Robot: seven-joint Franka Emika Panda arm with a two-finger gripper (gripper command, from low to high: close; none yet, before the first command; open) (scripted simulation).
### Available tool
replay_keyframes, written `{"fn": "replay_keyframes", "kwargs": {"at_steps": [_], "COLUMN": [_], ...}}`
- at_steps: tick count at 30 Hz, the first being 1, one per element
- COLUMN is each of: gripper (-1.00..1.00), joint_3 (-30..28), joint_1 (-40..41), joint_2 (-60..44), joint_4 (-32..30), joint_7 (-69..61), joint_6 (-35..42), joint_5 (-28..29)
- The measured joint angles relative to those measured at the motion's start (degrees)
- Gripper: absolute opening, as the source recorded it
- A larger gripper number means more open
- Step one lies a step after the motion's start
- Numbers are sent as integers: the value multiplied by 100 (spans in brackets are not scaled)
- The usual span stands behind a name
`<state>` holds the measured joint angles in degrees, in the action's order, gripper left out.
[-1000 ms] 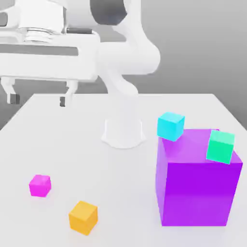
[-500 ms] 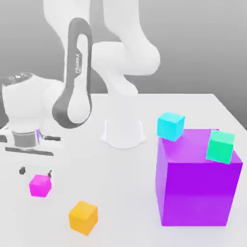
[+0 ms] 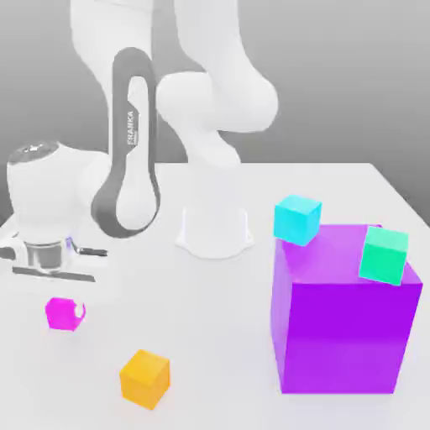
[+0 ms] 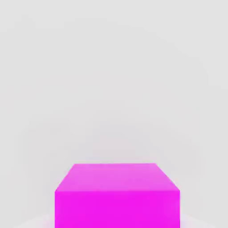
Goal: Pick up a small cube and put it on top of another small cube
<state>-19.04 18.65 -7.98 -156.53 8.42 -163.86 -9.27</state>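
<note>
A small magenta cube lies on the white table at the exterior view's left. My gripper has come straight down on it and is shut on it, with a pale fingertip against the cube's right side. In the hand view the magenta cube sits close up and centred. A small orange cube rests nearer the front, a short way to the right of the gripper. A cyan cube and a green cube sit on top of a big purple cube.
The big purple cube takes up the front right of the table. The arm's white base stands at the middle back. The arm's elbow link hangs over the left side above the hand.
The hand dropped from high at the upper left down onto the magenta cube. Its fingers, spread wide a moment ago, have closed on the cube's sides. The other cubes have not moved.
</note>
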Motion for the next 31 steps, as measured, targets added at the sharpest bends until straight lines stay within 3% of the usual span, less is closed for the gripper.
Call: {"fn": "replay_keyframes", "kwargs": {"at_steps": [7, 22, 27, 28, 31], "gripper": [-100, -100, -100, 100, 100], "joint_3": [601, 2505, 2716, 2732, 2732], "joint_1": [-1028, -3078, -3227, -3227, -3227], "joint_2": [1475, 4615, 4491, 4451, 4451], "joint_4": [71, 383, -214, -291, -291], "joint_7": [366, 75, 21, 15, 15], "joint_6": [1508, 4937, 4205, 4087, 4088], "joint_5": [558, 405, 317, 305, 304]}}
